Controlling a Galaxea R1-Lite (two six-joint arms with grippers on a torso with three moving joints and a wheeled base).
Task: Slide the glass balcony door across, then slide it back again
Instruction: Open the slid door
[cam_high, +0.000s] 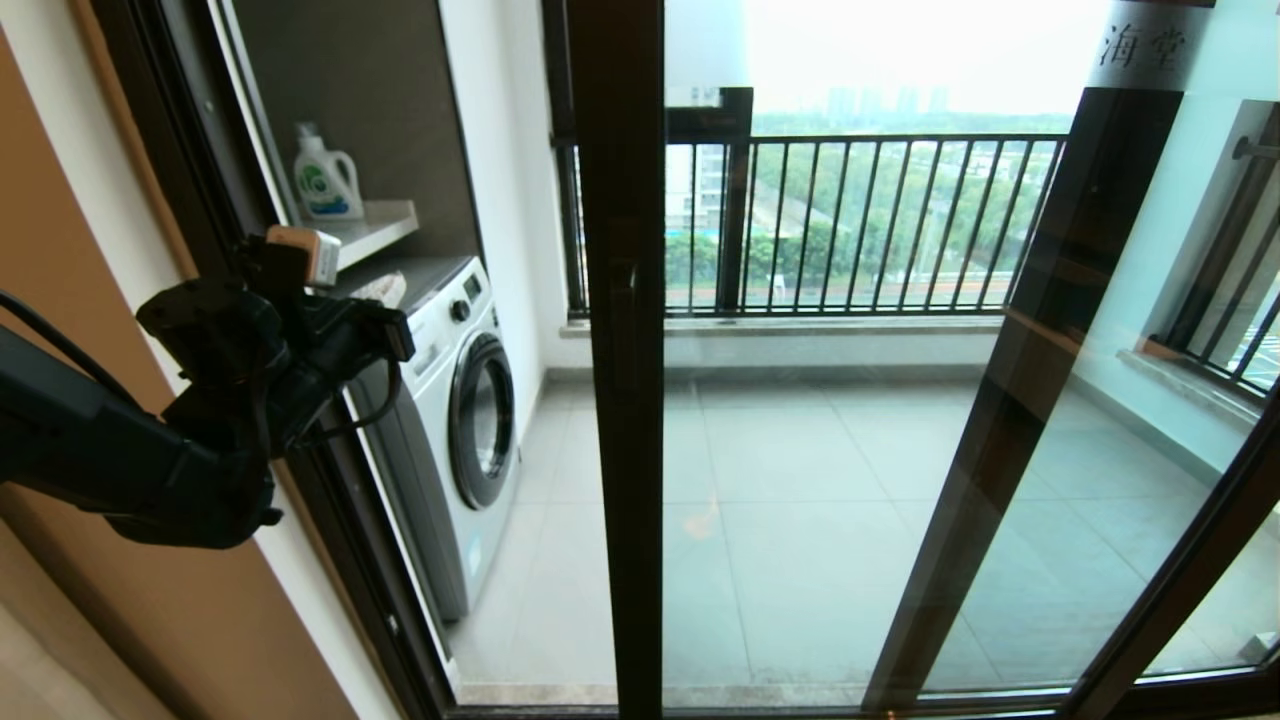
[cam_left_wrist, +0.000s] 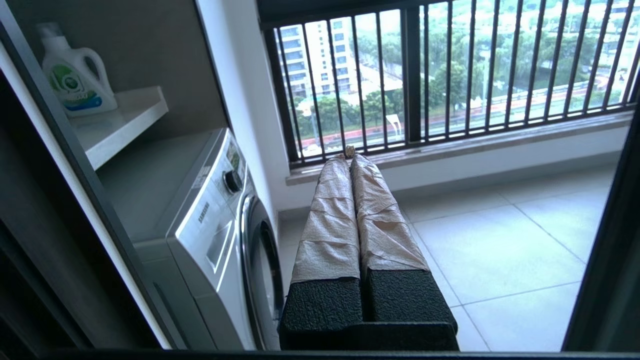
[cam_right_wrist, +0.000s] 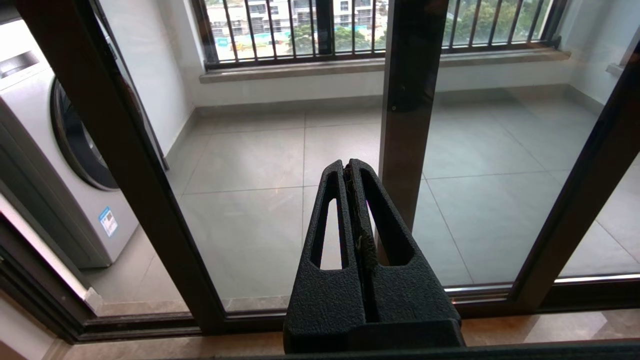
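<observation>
The glass balcony door (cam_high: 800, 400) stands partly slid across: its leading stile, a dark brown vertical frame member (cam_high: 625, 400), sits mid-opening in the head view, with an open gap to its left through which the washing machine (cam_high: 455, 420) and the balcony floor tiles (cam_high: 560, 560) show unglazed. Left claw (cam_left_wrist: 350, 155) hangs in that gap, raised near the left door jamb (cam_high: 180, 150); its two tape-wrapped fingers (cam_left_wrist: 330, 220) are pressed together, holding nothing. The door's stile lies to the right of the left claw, well apart from it — long axis vertical, so any push has to go sideways against the stile's edge or the black bar handle (cam_high: 622, 320) on it. The left arm is judged the nearer one to that edge. Right claw (cam_right_wrist: 352, 167) does not appear in the head view; its own wrist camera shows black fingers (cam_right_wrist: 330, 220) closed on each other, empty, aimed at the glass low down, close to a second brown upright (cam_right_wrist: 407, 100). Whether it touches the glass cannot be told. The head view and the left wrist view show the detergent bottle (cam_left_wrist: 75, 75) on the shelf (cam_left_wrist: 120, 120) clearly, and the left wrist view shows the door frame as a dark strip at its edge (cam_left_wrist: 610, 250); only the right wrist view shows the bottom track (cam_right_wrist: 500, 295). The head view alone shows the frosted strip with characters (cam_high: 1145, 45) near the top.
</observation>
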